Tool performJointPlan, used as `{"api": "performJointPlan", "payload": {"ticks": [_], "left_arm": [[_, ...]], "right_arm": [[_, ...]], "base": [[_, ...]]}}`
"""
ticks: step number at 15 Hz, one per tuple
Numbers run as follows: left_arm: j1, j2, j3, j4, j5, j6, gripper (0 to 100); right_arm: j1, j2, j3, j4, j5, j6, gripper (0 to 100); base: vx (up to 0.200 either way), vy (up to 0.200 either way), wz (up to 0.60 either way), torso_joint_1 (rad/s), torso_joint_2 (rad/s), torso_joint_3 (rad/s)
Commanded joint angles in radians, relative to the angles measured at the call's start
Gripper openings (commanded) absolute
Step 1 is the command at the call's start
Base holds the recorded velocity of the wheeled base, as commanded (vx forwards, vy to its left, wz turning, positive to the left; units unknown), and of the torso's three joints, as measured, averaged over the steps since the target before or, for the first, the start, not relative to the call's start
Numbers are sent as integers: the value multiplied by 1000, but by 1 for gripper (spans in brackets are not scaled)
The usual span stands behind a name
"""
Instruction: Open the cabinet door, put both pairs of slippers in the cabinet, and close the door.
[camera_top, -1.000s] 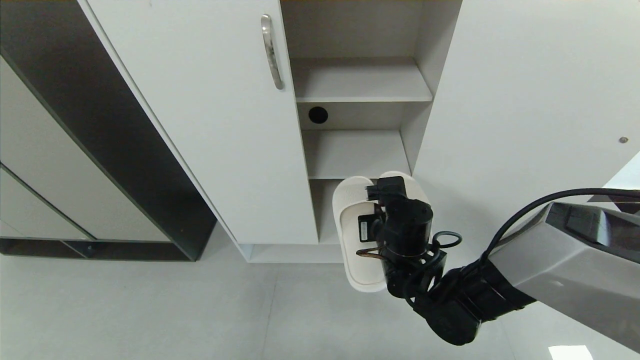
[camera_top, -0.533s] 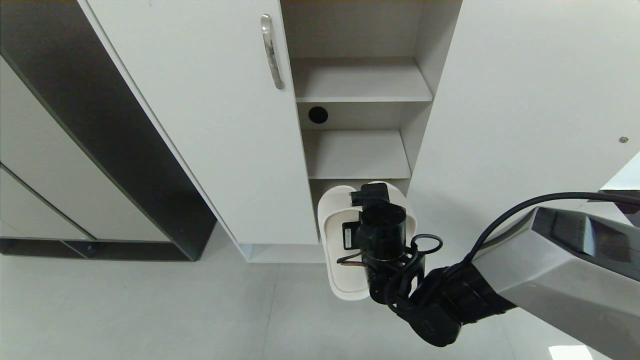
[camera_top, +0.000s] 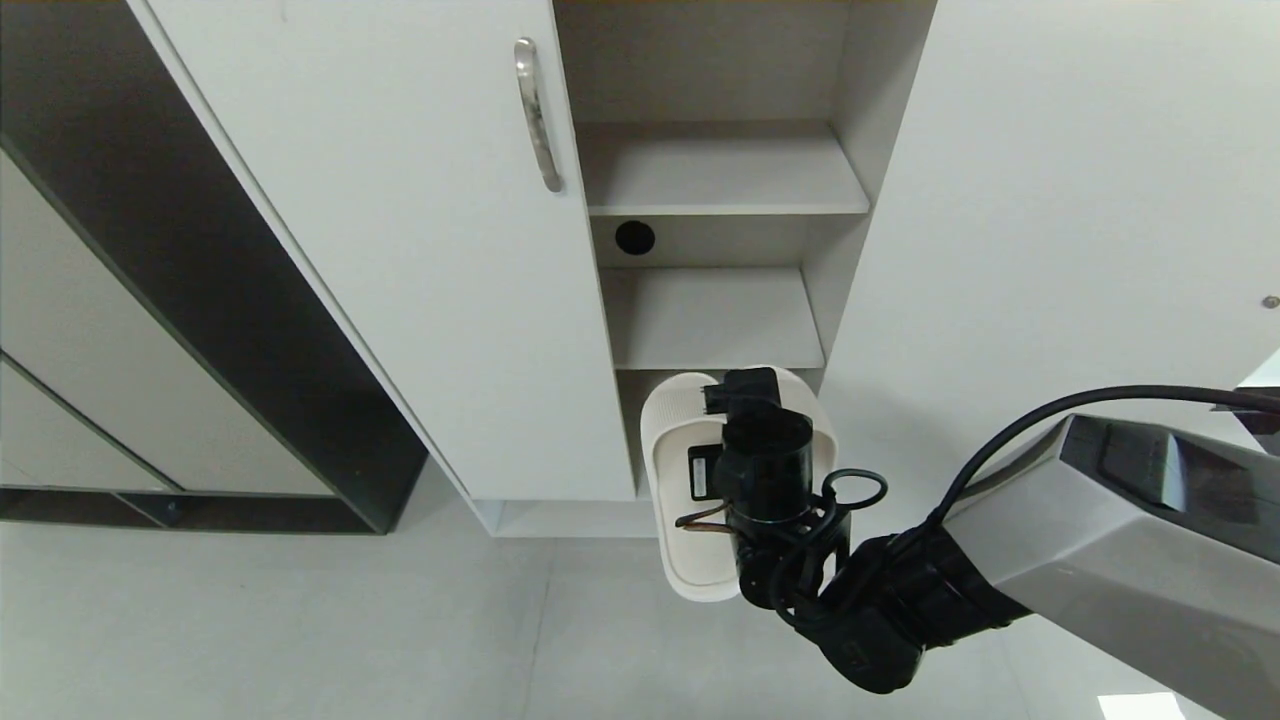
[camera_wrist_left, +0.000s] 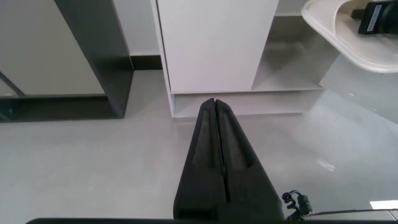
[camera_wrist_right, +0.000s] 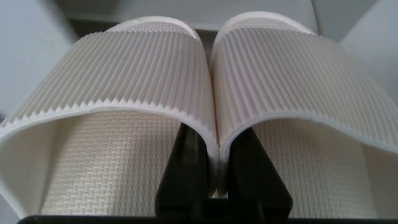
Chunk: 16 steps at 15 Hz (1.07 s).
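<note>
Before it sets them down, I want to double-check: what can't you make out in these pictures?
Bottom compartment of the cabinet: head view, the slippers and right arm cover most of it.
Right pincer fingertips: right wrist view, tucked under the slipper straps.
Slipper heels: right wrist view, cut off by the lower edge.
Cabinet top: head view, cut off by the upper edge.

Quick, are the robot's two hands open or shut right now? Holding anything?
Left gripper: shut, holding nothing.
Right gripper: shut on the slippers, pinching both together.
</note>
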Motion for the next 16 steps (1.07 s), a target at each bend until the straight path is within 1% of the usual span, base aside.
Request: {"api": "performJointPlan", "payload": {"ticks": [1,9,11,13,16], "left_arm": [[0,0,0,0,0,0,0],[0,0,0,1,-1,2,0],[0,0,0,0,-1,2,0],[0,0,0,0,-1,2,0],[0,0,0,0,-1,2,0]], "right_arm": [[1,4,1,0,0,0,0],[3,18,15,-6,9,9,0],[1,60,16,-29,7,11,0],[-8,112,-10,-75,3,9,0],[-37,170,-117,-66,3,1,0]], "base": [[200,0,0,2,2,2],[200,0,0,2,4,3],[0,0,0,0,0,0],[0,0,0,0,0,0],[0,0,0,0,0,0]]}}
